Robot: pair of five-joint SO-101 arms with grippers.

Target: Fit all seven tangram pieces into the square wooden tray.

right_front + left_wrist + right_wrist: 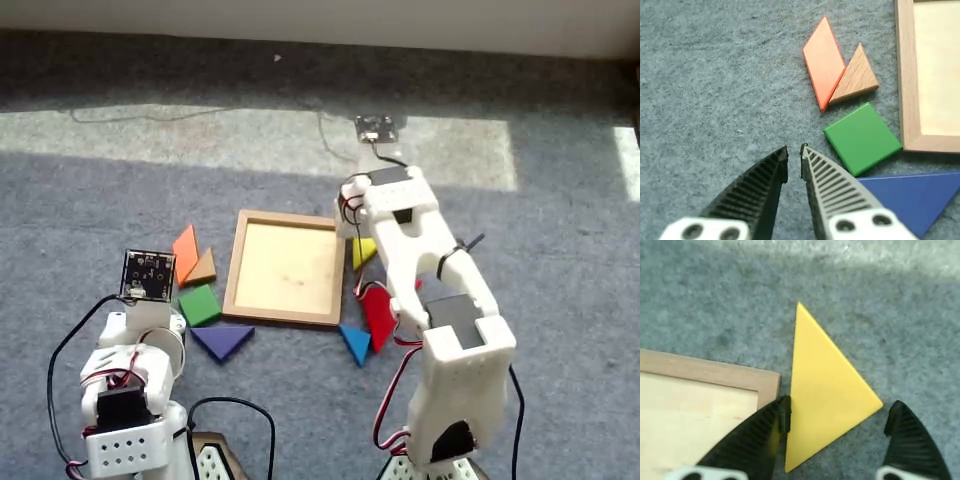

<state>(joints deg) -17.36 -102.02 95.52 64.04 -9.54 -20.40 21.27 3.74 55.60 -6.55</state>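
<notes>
The yellow triangle (825, 395) lies flat on the grey carpet (900, 330) between the right gripper (839, 410)'s fingers. They are spread wide and grip nothing. One fingertip (782, 415) is at the triangle's long edge on the tray side, and the other stands just off its opposite corner.

In the high view the piece sits at centre frame, just right of the square wooden tray (285, 218)'s upper right corner (close to the rim, though I cannot tell if it touches). Bare carpet lies beyond it. The tray's floor shows bare wood.

Below the yellow piece, along the tray's right side, are a red triangle (380, 315) and a small blue triangle (355, 343), with the arm partly over the red one.

Left of the tray the orange parallelogram (824, 60) touches the wooden triangle (856, 77). The green square (862, 137) lies just beside them, and the large blue triangle (910, 197) is at the tray's lower left corner.

The left gripper (794, 155) hovers over carpet near the green square, its fingers nearly together and holding nothing.
</notes>
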